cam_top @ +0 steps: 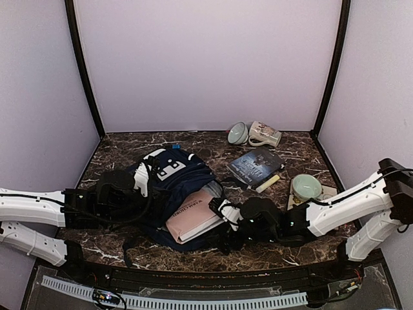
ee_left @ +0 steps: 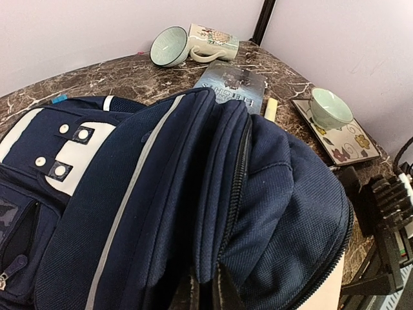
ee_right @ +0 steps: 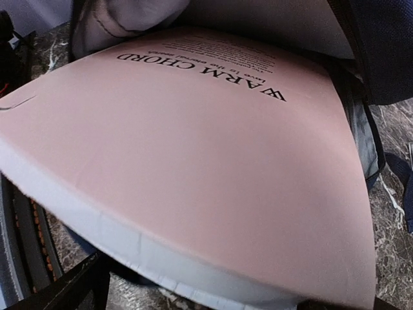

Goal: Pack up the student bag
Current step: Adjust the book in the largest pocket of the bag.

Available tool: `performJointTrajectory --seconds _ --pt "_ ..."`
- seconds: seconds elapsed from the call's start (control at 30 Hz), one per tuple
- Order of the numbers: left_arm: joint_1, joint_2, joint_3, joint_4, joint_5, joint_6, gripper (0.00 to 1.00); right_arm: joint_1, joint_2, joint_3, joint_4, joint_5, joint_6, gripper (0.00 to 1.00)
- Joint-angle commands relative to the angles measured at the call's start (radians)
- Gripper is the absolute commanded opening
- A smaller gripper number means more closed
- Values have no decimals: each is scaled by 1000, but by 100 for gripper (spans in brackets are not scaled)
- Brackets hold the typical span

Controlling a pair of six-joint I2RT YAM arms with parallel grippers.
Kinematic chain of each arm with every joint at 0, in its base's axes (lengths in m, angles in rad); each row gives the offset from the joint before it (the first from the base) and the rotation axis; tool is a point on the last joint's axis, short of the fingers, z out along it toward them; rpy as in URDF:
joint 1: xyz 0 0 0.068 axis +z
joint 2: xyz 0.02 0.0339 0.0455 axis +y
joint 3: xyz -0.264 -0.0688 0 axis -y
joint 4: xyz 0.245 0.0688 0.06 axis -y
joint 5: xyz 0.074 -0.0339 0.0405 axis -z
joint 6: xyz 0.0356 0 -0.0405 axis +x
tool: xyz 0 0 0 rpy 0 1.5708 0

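The navy student bag point(cam_top: 169, 182) lies on the marble table, its mouth open toward the right. A pink book titled "WARM CHORD" point(cam_top: 192, 217) sticks halfway out of the mouth. My left gripper point(cam_top: 132, 187) is shut on a fold of the bag's fabric beside the zip point(ee_left: 205, 284), holding the opening up. My right gripper point(cam_top: 227, 223) sits at the book's outer edge. In the right wrist view the book point(ee_right: 193, 148) fills the frame. The dark fingers point(ee_right: 80, 287) stand wide apart under its page edge, so that gripper is open.
A dark blue book point(cam_top: 257, 165) and a cream stick point(cam_top: 268, 183) lie right of the bag. A green cup point(cam_top: 306, 186) stands on a floral tile point(cam_top: 324, 192). A tipped mug point(cam_top: 264, 134) and a teal bowl point(cam_top: 237, 133) lie at the back wall.
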Motion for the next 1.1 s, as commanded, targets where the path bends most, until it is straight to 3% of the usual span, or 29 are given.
performJointTrajectory --seconds 0.0,0.53,0.83,1.07 --pt "7 -13 43 66 -78 3 0 25 -93 -66 -3 -70 21 100" --pt "7 8 35 93 -57 1 0 25 -173 -105 158 16 28 97" --pt "7 -15 15 103 -44 -1 0 23 -154 -75 168 113 52 96" --pt "6 -33 3 110 -32 0 0 9 -74 -27 203 119 57 88"
